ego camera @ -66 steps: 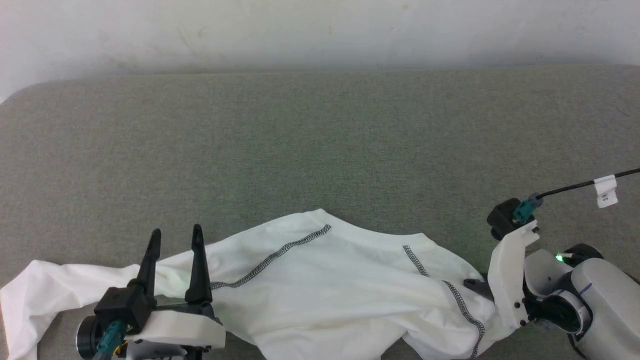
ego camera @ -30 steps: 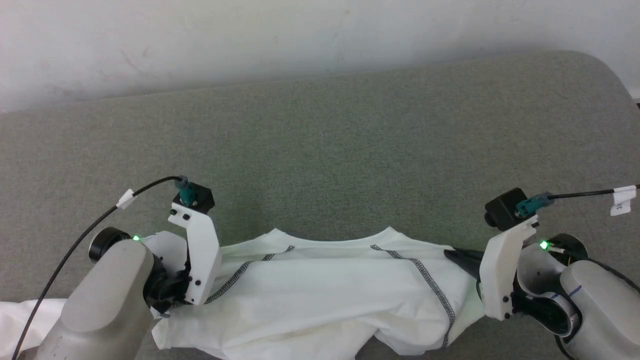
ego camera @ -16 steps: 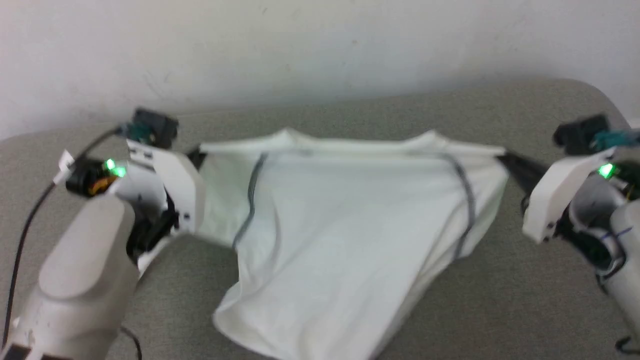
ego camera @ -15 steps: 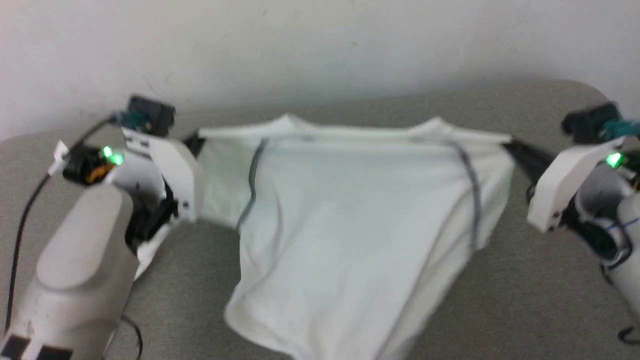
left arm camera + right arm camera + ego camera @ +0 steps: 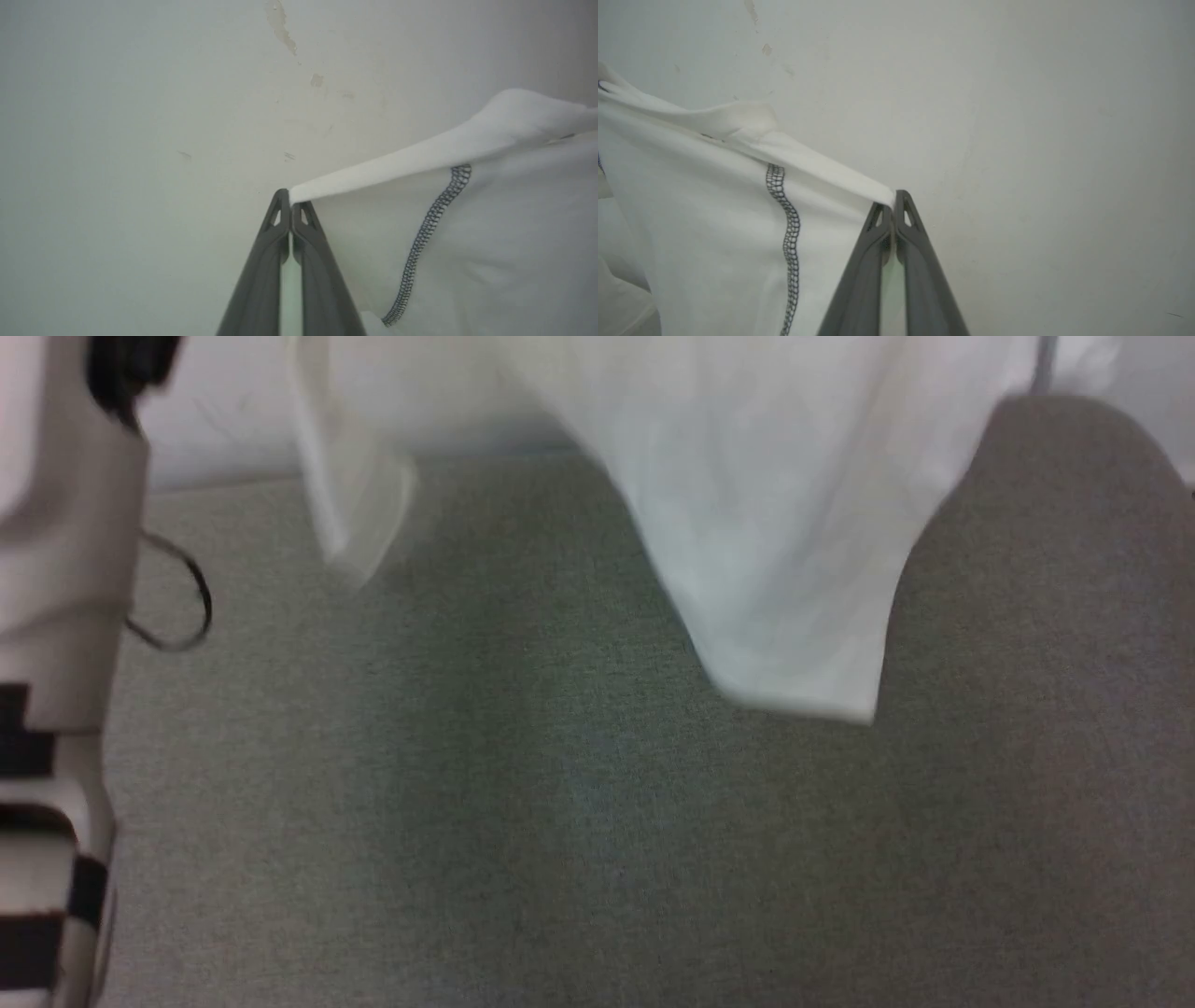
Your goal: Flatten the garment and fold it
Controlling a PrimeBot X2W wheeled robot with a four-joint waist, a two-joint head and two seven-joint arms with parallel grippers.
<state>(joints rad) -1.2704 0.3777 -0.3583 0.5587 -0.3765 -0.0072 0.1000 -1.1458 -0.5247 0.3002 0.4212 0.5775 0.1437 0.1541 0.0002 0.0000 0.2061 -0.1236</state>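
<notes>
Aloft, garment [image 5: 775, 523] stretched between left gripper [image 5: 290, 205] and right gripper [image 5: 893, 205], both clamped on its shoulders.

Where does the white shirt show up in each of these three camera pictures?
Head view: the garment hangs down from the top edge, centre to right, over the grey surface.
Left wrist view: it covers the right half, an edge pinched by the left end effector.
Right wrist view: it covers the left half, an edge pinched by the right end effector.
Shared landmark: the white wall behind the garment.
</notes>
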